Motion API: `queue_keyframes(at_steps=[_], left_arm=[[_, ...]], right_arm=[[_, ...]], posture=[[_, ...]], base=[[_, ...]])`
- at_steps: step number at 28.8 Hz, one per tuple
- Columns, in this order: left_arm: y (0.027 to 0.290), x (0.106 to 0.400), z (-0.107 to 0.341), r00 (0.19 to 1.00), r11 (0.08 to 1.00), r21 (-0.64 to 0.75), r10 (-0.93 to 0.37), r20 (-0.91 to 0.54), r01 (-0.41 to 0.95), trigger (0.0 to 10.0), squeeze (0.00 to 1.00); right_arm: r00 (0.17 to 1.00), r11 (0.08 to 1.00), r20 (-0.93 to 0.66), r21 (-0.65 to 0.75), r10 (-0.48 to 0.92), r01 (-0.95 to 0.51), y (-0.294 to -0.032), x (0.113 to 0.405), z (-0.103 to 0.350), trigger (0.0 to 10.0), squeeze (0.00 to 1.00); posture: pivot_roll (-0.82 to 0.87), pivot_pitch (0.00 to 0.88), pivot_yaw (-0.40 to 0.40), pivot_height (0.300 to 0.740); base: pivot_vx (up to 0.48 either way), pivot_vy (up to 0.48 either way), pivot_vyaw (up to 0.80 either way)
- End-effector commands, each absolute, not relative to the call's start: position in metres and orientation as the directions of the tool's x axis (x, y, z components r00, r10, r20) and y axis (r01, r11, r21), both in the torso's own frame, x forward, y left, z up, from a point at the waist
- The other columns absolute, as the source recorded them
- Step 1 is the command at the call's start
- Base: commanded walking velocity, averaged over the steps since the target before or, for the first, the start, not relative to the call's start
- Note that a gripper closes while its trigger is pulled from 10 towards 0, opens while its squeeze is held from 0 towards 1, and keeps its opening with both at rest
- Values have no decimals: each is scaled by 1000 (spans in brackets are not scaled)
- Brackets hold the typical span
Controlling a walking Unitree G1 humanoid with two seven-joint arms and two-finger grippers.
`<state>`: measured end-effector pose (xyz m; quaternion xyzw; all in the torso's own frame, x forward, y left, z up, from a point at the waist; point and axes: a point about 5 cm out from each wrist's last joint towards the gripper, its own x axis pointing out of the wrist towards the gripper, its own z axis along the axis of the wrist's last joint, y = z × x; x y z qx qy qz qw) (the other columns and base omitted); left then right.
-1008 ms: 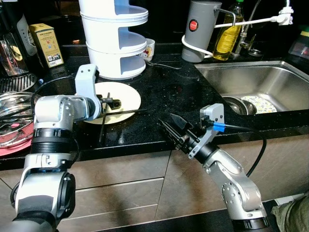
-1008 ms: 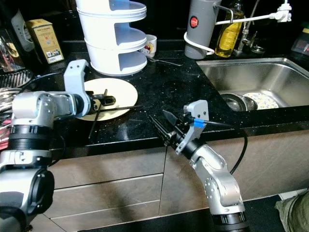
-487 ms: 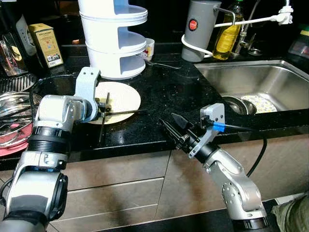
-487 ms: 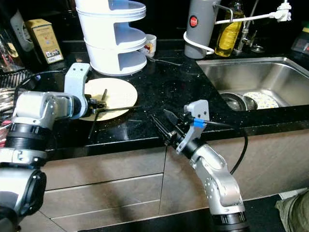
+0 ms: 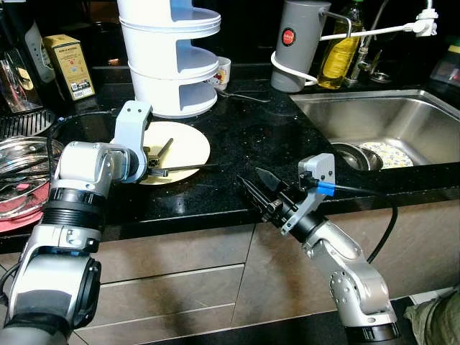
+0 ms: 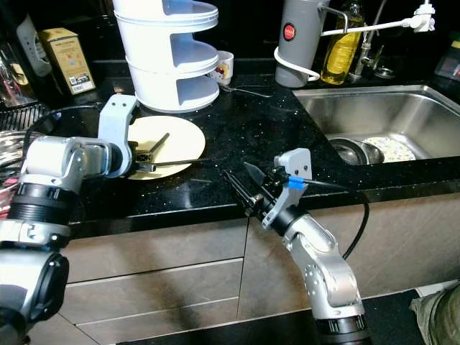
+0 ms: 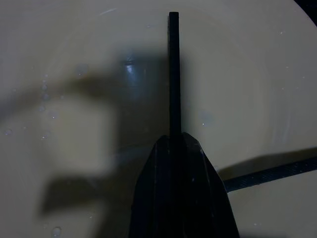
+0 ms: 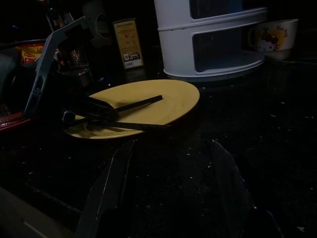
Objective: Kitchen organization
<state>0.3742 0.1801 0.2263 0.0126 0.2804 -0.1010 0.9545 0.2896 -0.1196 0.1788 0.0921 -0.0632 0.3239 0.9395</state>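
A cream plate (image 5: pixel 183 140) lies flat on the black counter (image 5: pixel 251 136), in front of a white tiered rack. My left gripper (image 5: pixel 154 163) hovers low over the plate and is open. One finger angles across the plate's middle, and the other (image 5: pixel 188 169) runs along its near rim. The left wrist view shows the plate (image 7: pixel 74 64) close under a finger (image 7: pixel 174 74). My right gripper (image 5: pixel 249 176) is open and holds nothing. It sits at the counter's front edge, right of the plate and pointing toward it. The right wrist view shows the plate (image 8: pixel 168 106) ahead.
The white three-tier rack (image 5: pixel 172 65) stands just behind the plate, with a mug (image 5: pixel 223 72) beside it. A grey kettle (image 5: pixel 298 43) and an oil bottle (image 5: pixel 340 50) stand at the back. The steel sink (image 5: pixel 345 118) at right holds dishes. A yellow box (image 5: pixel 70 66) and a dish rack (image 5: pixel 21 169) are at left.
My left gripper has turned over the plate: the finger that pointed down toward the counter's front edge now angles up across the plate. The right arm has not moved.
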Motion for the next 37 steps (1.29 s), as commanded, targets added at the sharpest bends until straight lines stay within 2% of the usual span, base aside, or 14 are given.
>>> queue_keyframes(at_steps=[1,5,9,10,11,12,13,16,17,18,19,23,28,37], left_arm=[[183,373,219,810,981,-23,-174,-561,195,0,0],[183,375,223,829,981,-15,-170,-533,192,0,0],[180,381,264,945,985,7,-163,-282,172,0,0],[177,381,284,973,985,-1,-173,-153,175,471,0],[172,379,299,981,981,-1,-192,-42,192,2392,0],[172,379,299,981,981,-1,-192,-42,192,2392,0],[169,376,309,977,978,2,-207,43,207,3255,0],[164,370,318,958,968,-28,-242,154,249,3412,0],[163,366,318,952,963,-63,-246,185,261,6157,0],[163,366,318,952,963,-63,-246,185,261,6157,0],[163,365,314,952,956,-122,-239,193,265,9765,0],[161,355,299,947,901,-343,-179,266,266,10000,0],[162,350,278,970,957,-267,-47,239,113,10000,0],[141,320,260,915,918,-194,-287,283,347,10000,0]], right_arm=[[789,781,174,124,590,-612,-120,291,179,10000,0],[790,783,175,125,587,-609,-120,291,178,10000,0],[796,785,188,146,576,-602,-121,292,180,10000,0],[797,785,193,152,572,-600,-121,293,180,10000,0],[798,786,197,156,569,-599,-121,293,181,10000,0],[798,786,197,156,569,-599,-121,293,181,10000,0],[799,786,199,159,568,-598,-121,293,181,10000,0],[800,786,202,161,565,-596,-121,294,181,10000,0],[800,787,203,163,564,-595,-121,294,182,10000,0],[800,787,203,163,564,-595,-121,294,182,10000,0],[801,787,203,163,563,-595,-121,294,182,10000,0],[804,790,208,166,558,-591,-122,294,183,10000,0],[806,784,261,209,531,-584,-125,296,189,10000,0],[762,723,356,267,540,-637,-126,293,199,10000,0]], posture=[[-94,0,-22,740],[-95,0,-22,740],[-91,0,-23,740],[-89,0,-24,740],[-88,0,-25,740],[-88,0,-25,740],[-88,0,-25,740],[-89,0,-24,740],[-89,0,-25,740],[-89,0,-25,740],[-89,0,-26,740],[-86,0,-30,740],[-75,0,-37,740],[-68,0,-41,740]], base=[[0,0,0],[0,0,0],[0,0,0],[0,0,0],[0,0,0],[0,0,0],[0,0,0],[0,0,0],[0,0,0],[0,0,0],[0,0,0],[0,0,0],[0,0,0],[0,0,0]])
